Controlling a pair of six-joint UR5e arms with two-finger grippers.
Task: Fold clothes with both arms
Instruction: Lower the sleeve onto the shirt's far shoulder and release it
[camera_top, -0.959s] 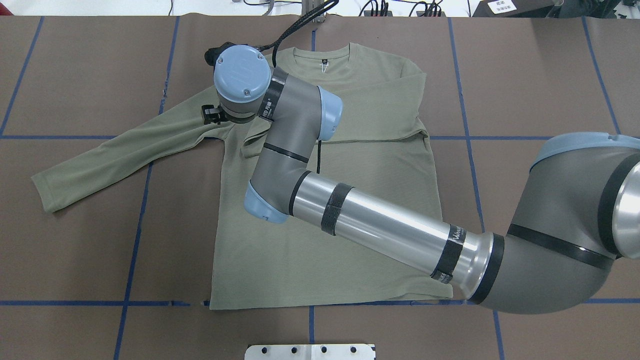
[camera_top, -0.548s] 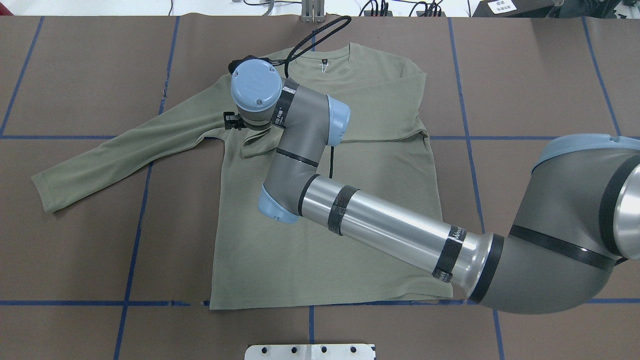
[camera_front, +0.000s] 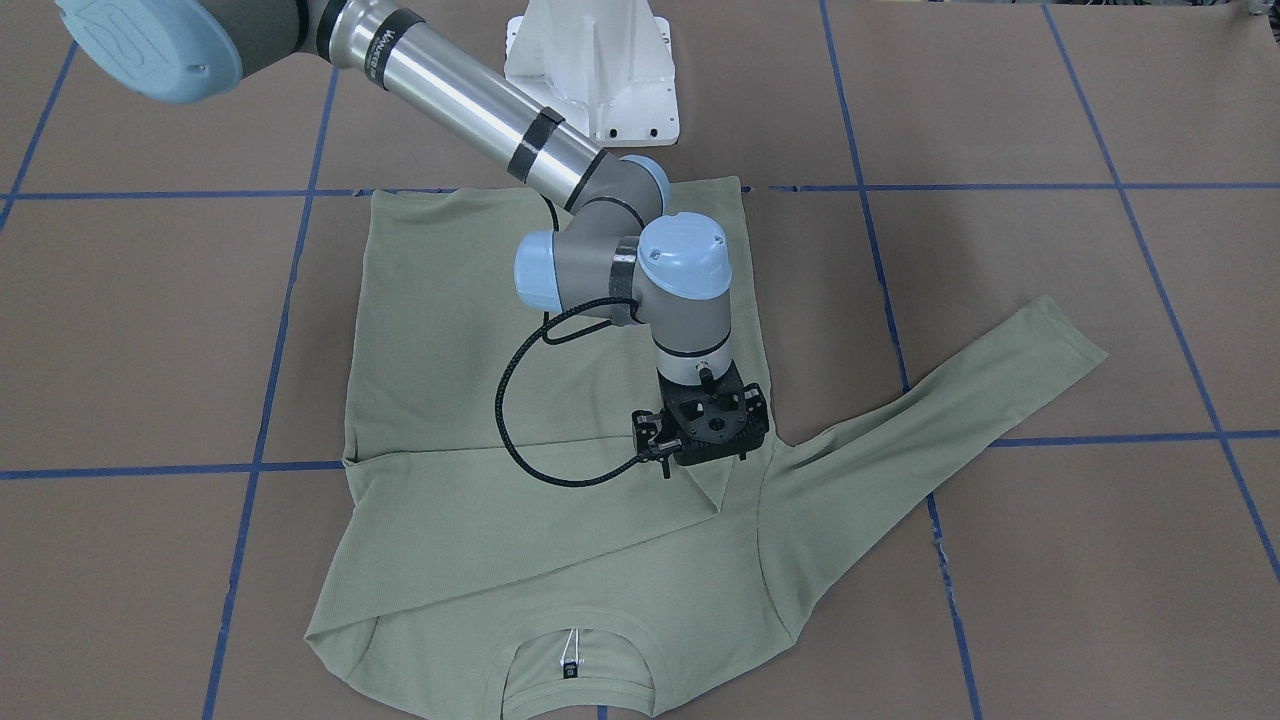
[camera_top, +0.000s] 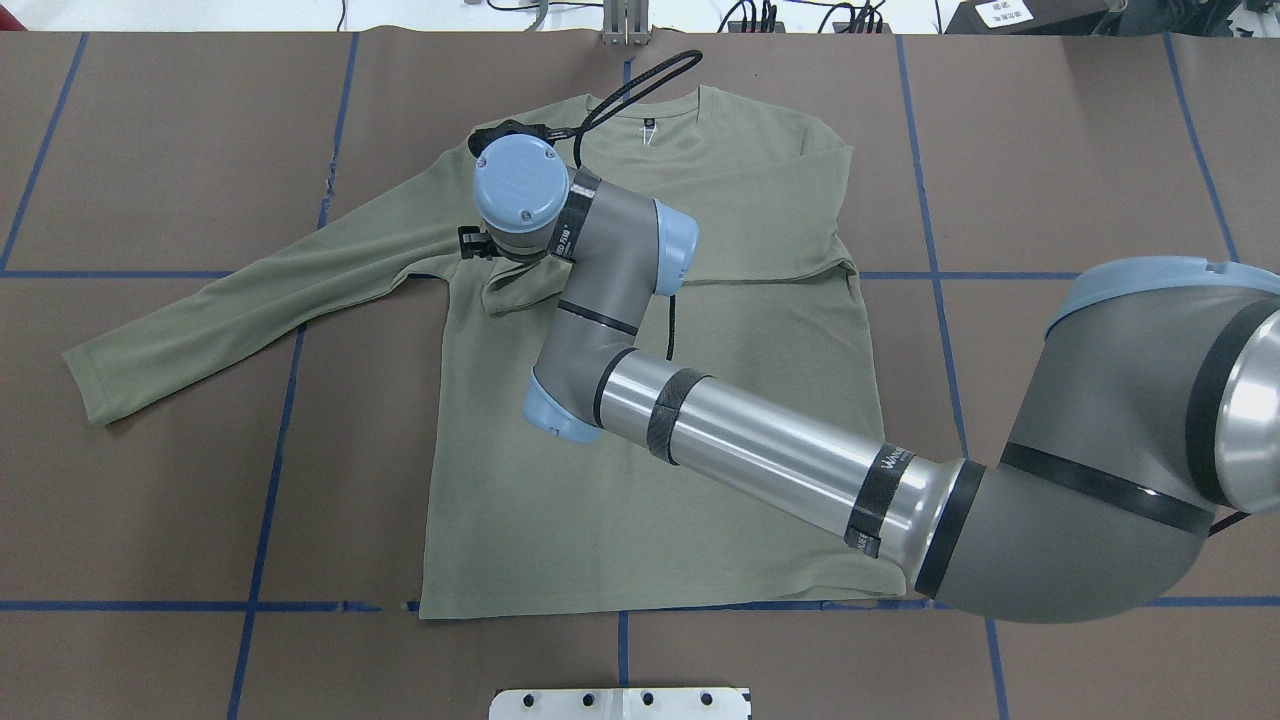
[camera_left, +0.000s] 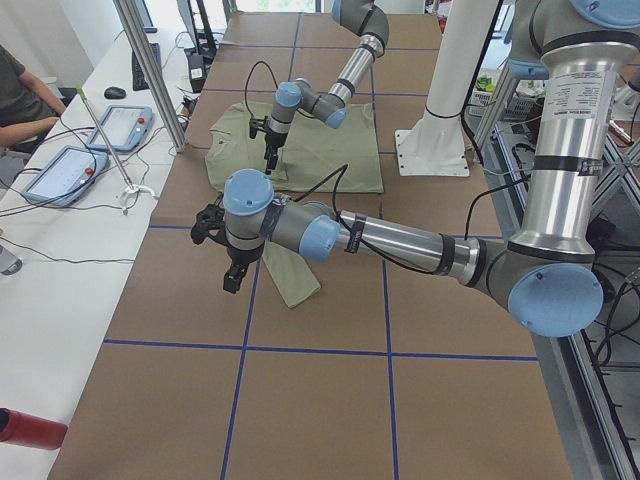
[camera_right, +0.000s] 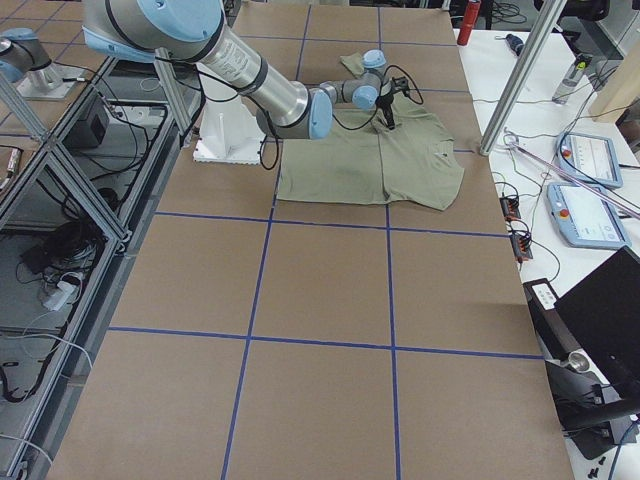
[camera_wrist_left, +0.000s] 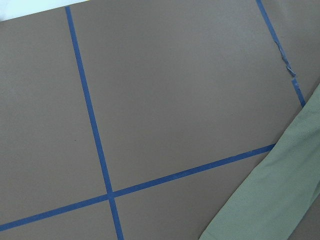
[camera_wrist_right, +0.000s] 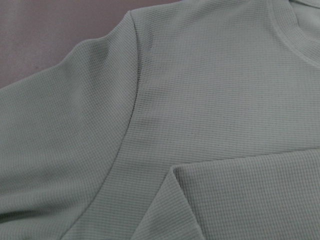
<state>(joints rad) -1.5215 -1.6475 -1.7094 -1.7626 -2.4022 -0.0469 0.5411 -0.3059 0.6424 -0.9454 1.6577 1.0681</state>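
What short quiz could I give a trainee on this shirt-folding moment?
1. True or false: both sleeves of the shirt are folded across its chest.
2. Which arm reaches over the shirt in the overhead view? A) left B) right C) both
3. Fill in: the dark tag on its white string hangs at the shirt's ____.

Key: 1 false, one sleeve lies stretched out on the table; 2 B; 3 collar.

Overhead, front, side views share shirt (camera_top: 600, 530), wrists close
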